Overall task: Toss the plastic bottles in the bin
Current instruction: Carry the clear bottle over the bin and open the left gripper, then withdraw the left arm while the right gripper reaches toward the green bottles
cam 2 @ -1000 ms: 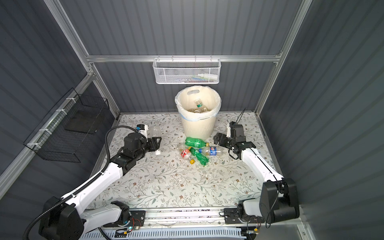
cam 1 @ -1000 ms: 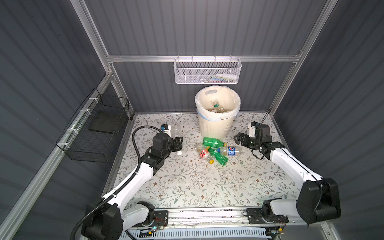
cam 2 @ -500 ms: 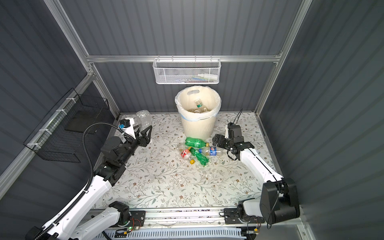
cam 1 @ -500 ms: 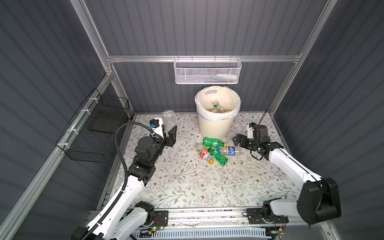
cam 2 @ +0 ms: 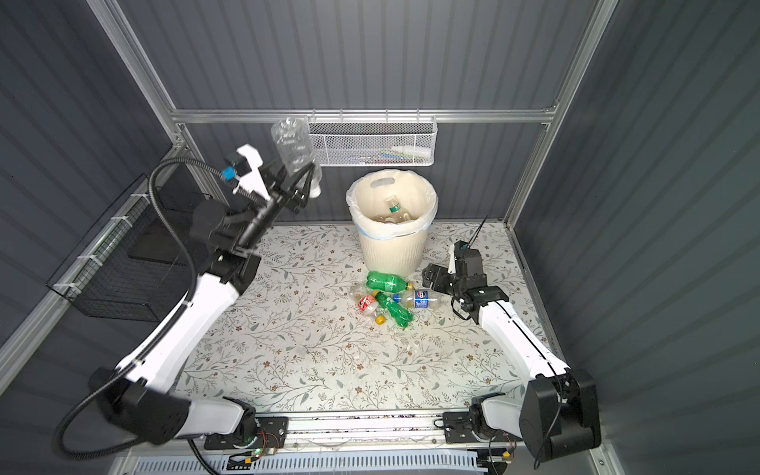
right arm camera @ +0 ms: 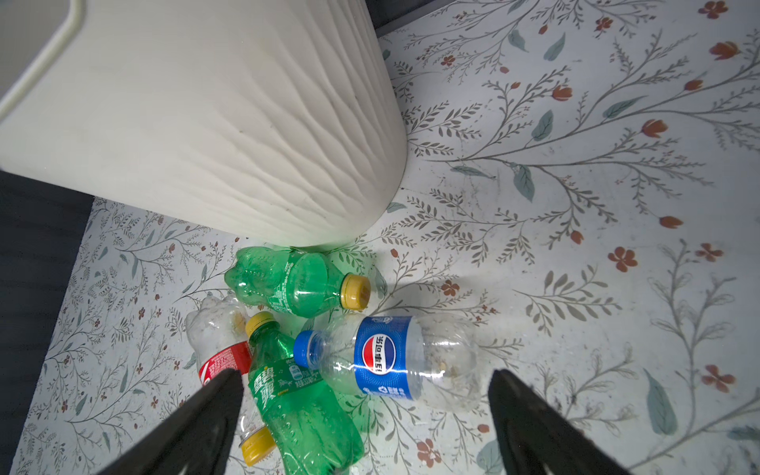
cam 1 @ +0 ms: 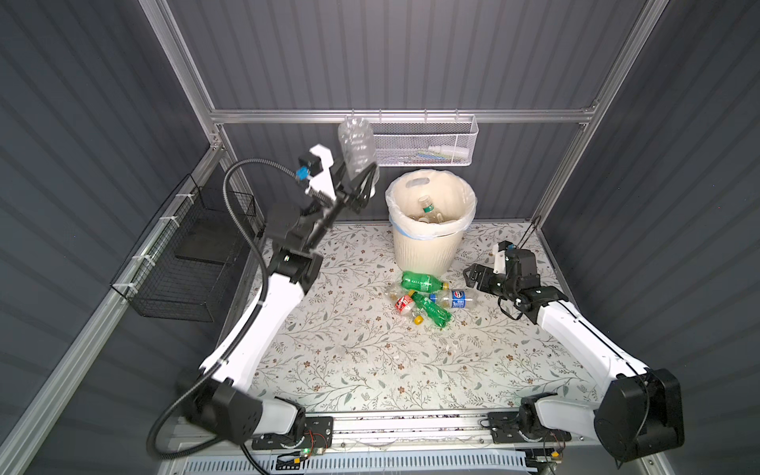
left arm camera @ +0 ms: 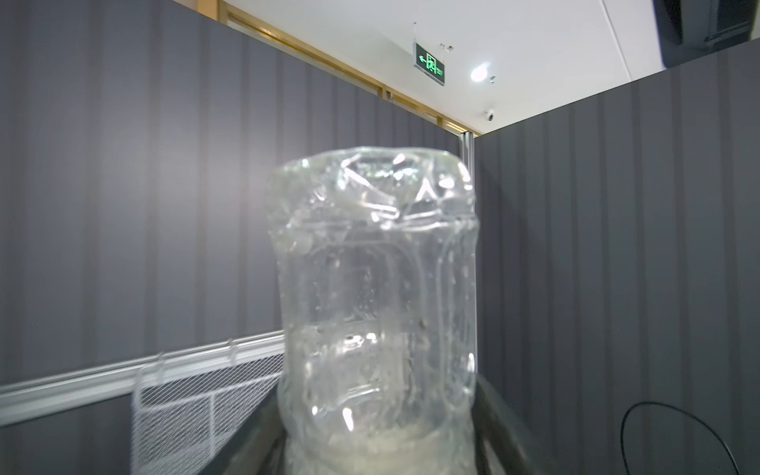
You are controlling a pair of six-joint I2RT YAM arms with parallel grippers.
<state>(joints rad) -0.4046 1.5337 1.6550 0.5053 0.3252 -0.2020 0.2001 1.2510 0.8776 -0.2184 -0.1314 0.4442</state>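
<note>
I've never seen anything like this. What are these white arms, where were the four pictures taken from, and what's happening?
These are two robot arms mounted at the near edge of a flowered table, each ending in a two-fingered gripper. Two pictures come from a twin camera overhead that sees everything; the other two come from a small camera on each wrist. The left gripper is up high beside the bin, holding a clear bottle cap end down; its wrist camera shows that bottle close up. The right gripper is open and empty, low beside four bottles lying before the bin: two green bottles, a blue-labelled bottle and a red-labelled bottle. Inside the bin lie more bottles. A white mesh basket and a black wire basket hang on the walls.
</note>
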